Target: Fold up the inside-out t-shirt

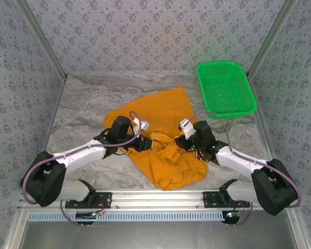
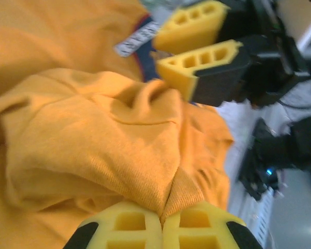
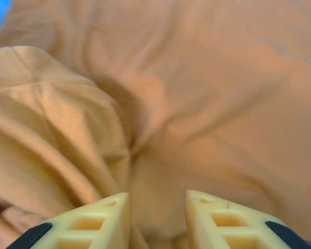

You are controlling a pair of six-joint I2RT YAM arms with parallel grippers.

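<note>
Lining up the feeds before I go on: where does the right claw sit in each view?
Top external: right claw just right of centre, on the crumpled orange cotton t-shirt.
Left wrist: right claw at upper right, pointing left, jaws slightly apart above the cloth.
Right wrist: right claw at the bottom edge, jaws apart over the cloth.
Shared landmark: the orange t-shirt, lying under the claw in all three.

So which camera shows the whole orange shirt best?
The top view: the t-shirt shows its full crumpled outline on the table. The left wrist view shows folds, the left gripper pinching one; the right wrist view, close-up wrinkles.
</note>
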